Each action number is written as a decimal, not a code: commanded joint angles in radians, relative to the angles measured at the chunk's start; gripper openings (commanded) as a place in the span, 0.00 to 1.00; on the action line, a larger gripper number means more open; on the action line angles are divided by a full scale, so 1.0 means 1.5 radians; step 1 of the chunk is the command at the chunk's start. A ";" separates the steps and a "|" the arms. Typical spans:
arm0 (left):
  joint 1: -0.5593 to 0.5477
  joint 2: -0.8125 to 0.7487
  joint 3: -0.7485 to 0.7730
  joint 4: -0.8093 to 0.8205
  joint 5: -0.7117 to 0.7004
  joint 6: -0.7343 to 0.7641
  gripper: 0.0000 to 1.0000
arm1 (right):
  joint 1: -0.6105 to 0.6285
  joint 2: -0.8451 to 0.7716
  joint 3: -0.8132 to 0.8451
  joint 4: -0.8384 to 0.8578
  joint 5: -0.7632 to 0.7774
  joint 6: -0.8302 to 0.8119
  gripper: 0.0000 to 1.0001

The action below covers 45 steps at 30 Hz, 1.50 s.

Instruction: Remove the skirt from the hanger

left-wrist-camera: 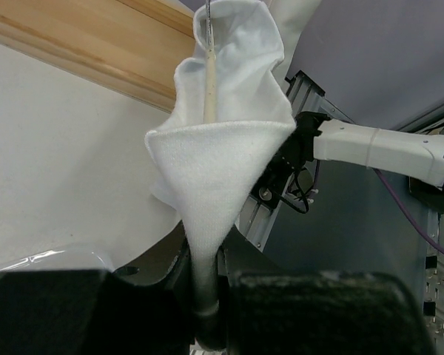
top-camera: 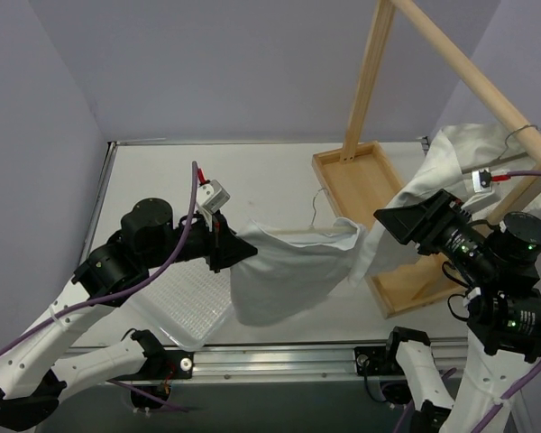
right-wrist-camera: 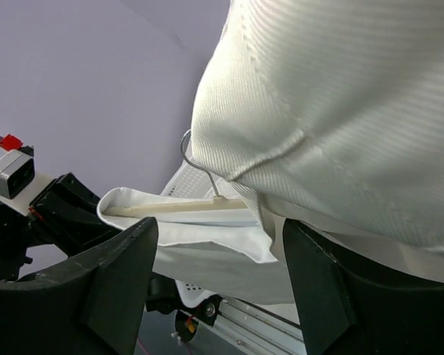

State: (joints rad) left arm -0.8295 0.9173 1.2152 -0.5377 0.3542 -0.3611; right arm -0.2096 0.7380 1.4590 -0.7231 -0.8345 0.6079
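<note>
**Skirt on hanger, left clamped, right jaws apart**

We have the left gripper (top-camera: 227,245) closed tight on one end of the skirt (top-camera: 288,271). In the left wrist view the white fabric funnels down into the jaws, with the hanger (left-wrist-camera: 209,81) bar running up inside the cloth.

The skirt is held above the bench (top-camera: 252,171), roughly mid-width and towards the near edge, stretched between the two arms. Its lower fold sags down. We cannot tell if it touches the surface.

The right gripper (top-camera: 385,219) is at the skirt's other end, over the wooden rack's tray (top-camera: 343,185). Its fingers (right-wrist-camera: 122,274) stand well apart with skirt cloth between them, and we see no pinch.

The wire hook (right-wrist-camera: 194,159) sticks out of the waistband beside a second, ribbed white cloth (right-wrist-camera: 340,103) draped from the rack (top-camera: 370,81). We cannot tell whether the two cloths are joined.

A clear plastic basket (top-camera: 185,302) lies on the bench at the near edge, under the left arm.
</note>
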 commanded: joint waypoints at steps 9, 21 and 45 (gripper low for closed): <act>0.000 0.007 0.018 0.051 0.036 0.003 0.02 | 0.136 0.092 -0.061 -0.078 0.060 -0.194 0.80; 0.000 0.062 -0.024 0.084 0.040 0.016 0.02 | 0.227 0.072 -0.191 0.009 0.082 -0.227 0.82; -0.006 0.041 -0.054 0.148 0.077 -0.043 0.02 | 0.384 0.044 -0.266 0.245 0.230 -0.021 0.61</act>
State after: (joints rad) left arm -0.8360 1.0248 1.1110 -0.4503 0.4335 -0.3855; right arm 0.3347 0.8200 1.0698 -0.4423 -0.5430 0.5098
